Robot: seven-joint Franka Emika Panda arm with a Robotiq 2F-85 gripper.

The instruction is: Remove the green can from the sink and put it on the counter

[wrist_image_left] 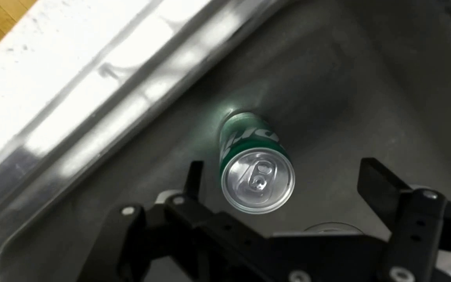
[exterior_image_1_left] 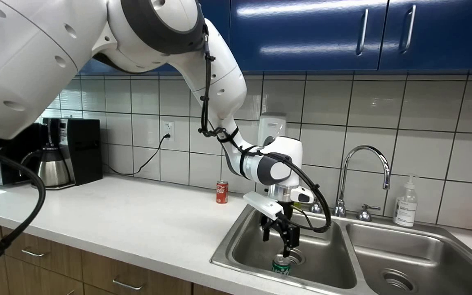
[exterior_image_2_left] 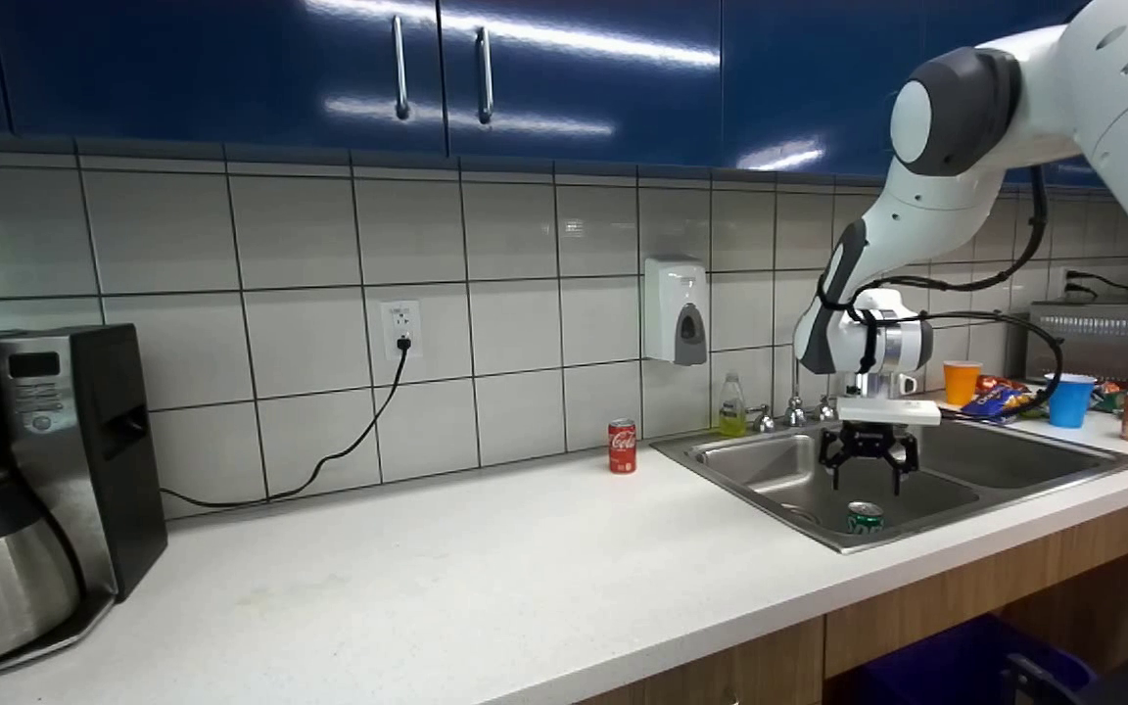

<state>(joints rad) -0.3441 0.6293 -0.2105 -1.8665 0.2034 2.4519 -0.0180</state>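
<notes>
Wrist view: claw wide above green can, probable drain largely hidden.

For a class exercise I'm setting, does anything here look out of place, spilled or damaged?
The green soda can stands upright in the steel sink basin nearer the Coca-Cola can, seemingly an odd spot for a drink. No obvious spill or damage shows.

the white, rounded, many-jointed arm with dark grey joint caps arches over and slopes down to a white and silvery cylindrical wrist. beneath it hangs the black two-fingered gripper, pointing downward in both exterior views. in the wrist view its flat black fingers stand spread well apart, a broad gap between them.
</notes>
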